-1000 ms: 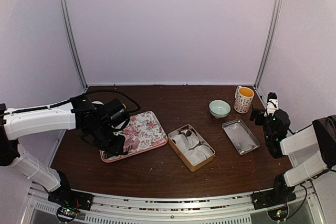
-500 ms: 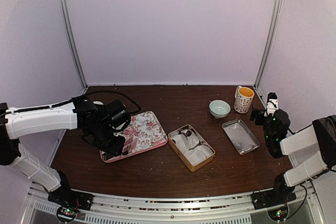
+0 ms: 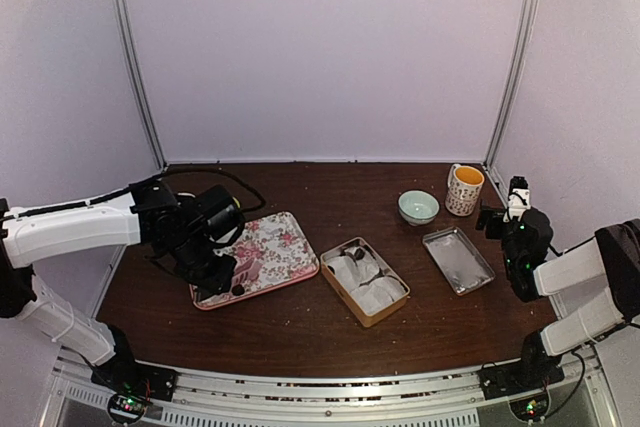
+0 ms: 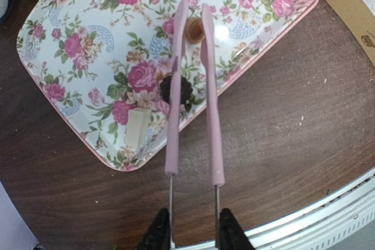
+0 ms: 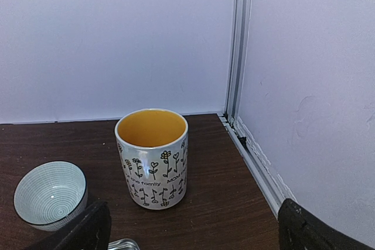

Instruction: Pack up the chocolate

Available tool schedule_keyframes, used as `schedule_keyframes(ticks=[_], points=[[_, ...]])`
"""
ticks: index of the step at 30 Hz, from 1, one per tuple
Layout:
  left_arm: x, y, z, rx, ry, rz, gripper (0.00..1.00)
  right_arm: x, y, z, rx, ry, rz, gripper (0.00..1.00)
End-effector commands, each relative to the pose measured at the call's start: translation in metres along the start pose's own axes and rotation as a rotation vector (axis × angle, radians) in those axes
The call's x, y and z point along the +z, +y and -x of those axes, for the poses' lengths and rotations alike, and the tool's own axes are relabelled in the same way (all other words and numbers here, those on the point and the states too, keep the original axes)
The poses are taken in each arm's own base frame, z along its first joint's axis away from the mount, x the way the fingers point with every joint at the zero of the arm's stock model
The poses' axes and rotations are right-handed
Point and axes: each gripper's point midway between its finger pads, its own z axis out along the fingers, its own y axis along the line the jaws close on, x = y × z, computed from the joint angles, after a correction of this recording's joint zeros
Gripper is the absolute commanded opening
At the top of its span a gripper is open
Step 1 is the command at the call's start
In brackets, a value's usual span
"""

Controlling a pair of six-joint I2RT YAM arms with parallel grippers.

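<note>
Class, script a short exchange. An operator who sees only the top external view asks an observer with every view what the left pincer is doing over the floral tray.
Operator: What is in the left pincer?
Observer: It holds pink tongs, their blades reaching over the floral tray.
Operator: Is anything between the blades?
Observer: Yes, a tan chocolate sits between them near the tips. I cannot tell whether it is pinched.

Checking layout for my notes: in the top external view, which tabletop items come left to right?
Rectangular floral-print tray → tan cardboard box → pale green ceramic bowl → orange-lined patterned mug. The shiny metal tray overlaps bowl and mug, so omitted.
</note>
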Motion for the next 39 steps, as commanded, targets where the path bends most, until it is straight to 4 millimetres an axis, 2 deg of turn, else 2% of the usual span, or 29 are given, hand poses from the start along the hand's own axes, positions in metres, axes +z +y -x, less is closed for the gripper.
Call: schedule_keyframes(ticks=[1, 6, 9, 11, 17, 30, 39], points=[[-0.012, 0.000, 0.010, -0.008, -0.044, -0.011, 0.27, 0.003, -0.002, 0.007, 0.007, -0.018, -0.004, 1.00], [-0.011, -0.001, 0.010, -0.010, -0.043, -0.012, 0.25, 0.003, -0.002, 0.007, 0.008, -0.019, -0.003, 1.00], [-0.010, -0.001, 0.011, -0.006, -0.039, -0.010, 0.39, 0.003, -0.002, 0.007, 0.008, -0.018, -0.003, 1.00], [-0.009, -0.002, 0.011, -0.003, -0.037, -0.009, 0.40, 0.003, -0.001, 0.008, 0.008, -0.019, -0.002, 1.00], [-0.004, -0.002, 0.013, 0.001, -0.038, -0.002, 0.36, 0.003, -0.002, 0.007, 0.007, -0.017, -0.003, 1.00], [0.008, -0.006, 0.013, 0.006, -0.019, -0.001, 0.33, 0.003, -0.001, 0.008, 0.009, -0.020, -0.003, 1.00], [0.008, -0.007, 0.014, 0.015, -0.017, -0.001, 0.21, 0.003, -0.002, 0.007, 0.008, -0.018, -0.004, 1.00]])
